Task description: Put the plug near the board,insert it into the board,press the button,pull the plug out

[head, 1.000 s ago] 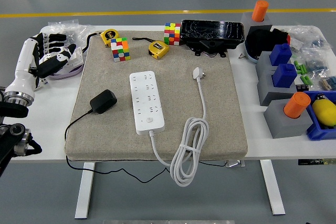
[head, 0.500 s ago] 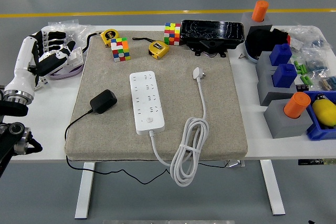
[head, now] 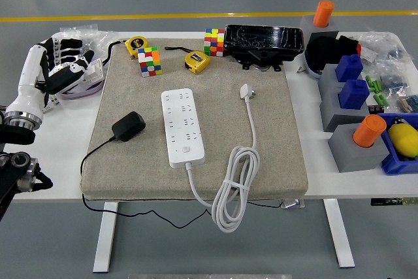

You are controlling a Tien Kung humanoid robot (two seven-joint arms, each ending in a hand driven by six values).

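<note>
Head view: my left hand (head: 65, 73) at far left of surface (head: 59, 161), fingers loosely open, gripping nothing; right hand out of view. Black plug (head: 128, 126) lies on mat (head: 274, 129) just left of board (head: 182, 126), not touching, not inserted; sockets bare. Button (head: 185, 150) at board's near end. Fits two stages: plug only brought near, or plug already pulled out. Cannot settle which.

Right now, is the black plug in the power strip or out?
Out. The black plug lies on the mat, left of the white power strip and apart from it; no hand touches it.
</note>
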